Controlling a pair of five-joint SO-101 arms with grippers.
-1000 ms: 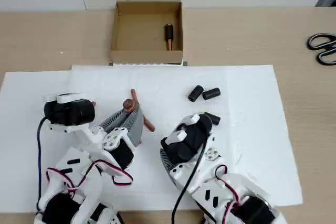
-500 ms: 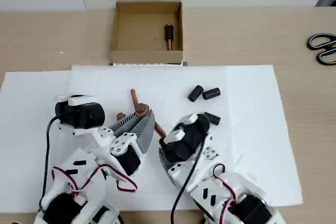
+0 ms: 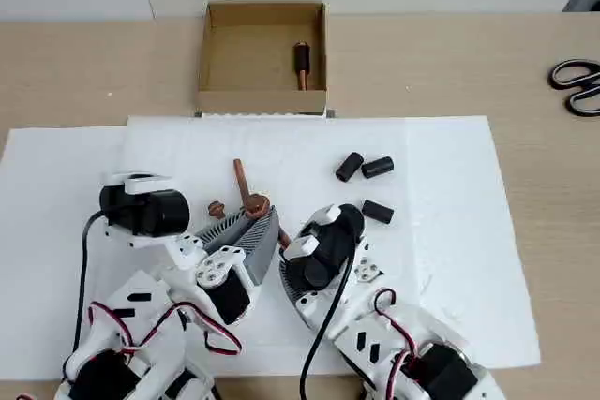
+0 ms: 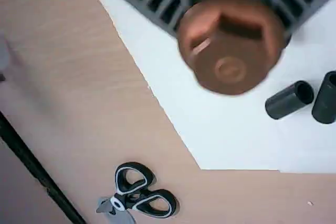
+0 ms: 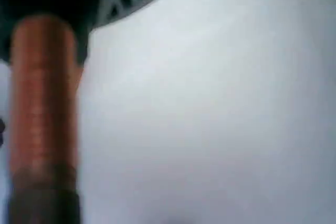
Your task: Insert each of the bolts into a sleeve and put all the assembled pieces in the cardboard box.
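Bolt (image 4: 229, 45) | head clamped in left gripper (image 3: 255, 214) | right gripper covered by right arm (image 3: 322, 248), state untellable

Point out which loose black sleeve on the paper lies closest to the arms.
The lone sleeve, just beside an arm; the paired sleeves lie together farther off toward the cardboard box.

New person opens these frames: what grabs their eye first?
The copper bolt clamped in the left pincer, over the white paper just ahead of the arms. Then the cardboard box at the far side of the table with one finished piece inside, and three loose black sleeves on the paper's right half.
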